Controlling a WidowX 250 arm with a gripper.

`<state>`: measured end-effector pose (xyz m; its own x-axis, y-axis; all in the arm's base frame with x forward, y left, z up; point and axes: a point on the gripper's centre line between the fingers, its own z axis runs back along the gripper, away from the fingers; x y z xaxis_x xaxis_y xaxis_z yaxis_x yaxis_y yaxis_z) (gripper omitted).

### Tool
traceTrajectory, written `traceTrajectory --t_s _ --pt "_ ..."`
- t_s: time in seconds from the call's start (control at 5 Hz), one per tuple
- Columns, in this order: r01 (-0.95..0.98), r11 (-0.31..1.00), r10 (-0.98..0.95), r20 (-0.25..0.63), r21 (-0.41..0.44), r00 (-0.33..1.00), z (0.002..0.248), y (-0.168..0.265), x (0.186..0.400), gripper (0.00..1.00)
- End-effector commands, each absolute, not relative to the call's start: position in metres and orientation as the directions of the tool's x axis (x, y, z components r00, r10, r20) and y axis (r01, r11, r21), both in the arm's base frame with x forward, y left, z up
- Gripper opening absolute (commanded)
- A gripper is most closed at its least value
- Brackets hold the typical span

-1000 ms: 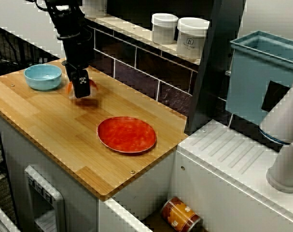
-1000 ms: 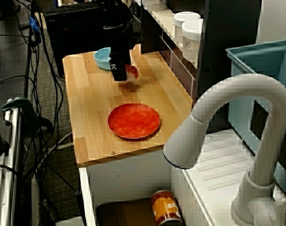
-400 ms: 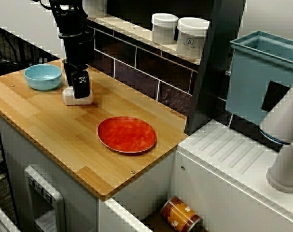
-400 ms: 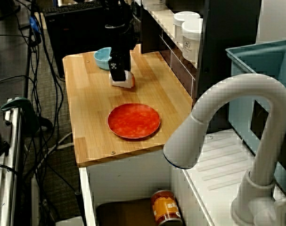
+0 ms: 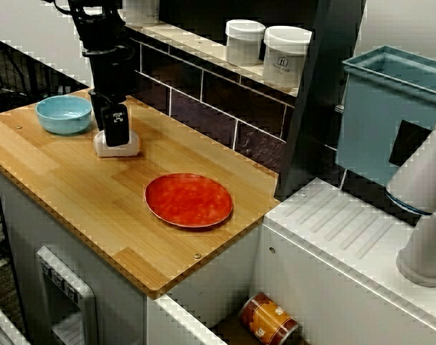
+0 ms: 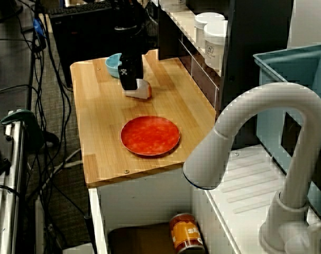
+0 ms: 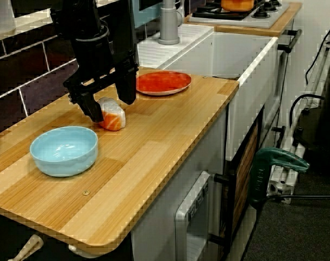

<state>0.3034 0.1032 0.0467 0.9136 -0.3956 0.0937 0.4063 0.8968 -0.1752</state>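
Near the end effector [image 7: 111, 107], on its left, I see a pale blue bowl [image 7: 64, 151]. The end effector itself hangs low over the counter [image 7: 165, 141] with its fingers spread wide, gripping nothing. Between them, resting on the wood, lies the sushi piece [image 7: 113, 117]: a white rice block with an orange slab along one side. I judge it unlifted and on neither dish. A red plate [image 7: 163, 82] lies well apart on the right.

counter [image 5: 74, 188]: smooth pale wood | plate [image 5: 189, 200]: glossy | bowl [image 5: 64, 113]: glossy | fingers [image 7: 128, 89]: matt black
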Motion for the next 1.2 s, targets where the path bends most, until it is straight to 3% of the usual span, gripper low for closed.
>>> traceTrajectory --t_s 0.0,0.6,0.8,1.0 --pt "0.396 0.912 -0.38 0.148 -0.108 0.913 0.065 0.109 0.307 1.0" --pt "0.362 0.928 -0.344 0.169 -0.091 0.924 0.052 0.106 0.308 1.0" --pt "0.332 0.938 -0.31 0.188 -0.1 0.932 0.05 0.109 0.307 0.0" --pt "0.331 0.938 -0.306 0.195 -0.107 0.932 0.051 0.109 0.305 0.0"
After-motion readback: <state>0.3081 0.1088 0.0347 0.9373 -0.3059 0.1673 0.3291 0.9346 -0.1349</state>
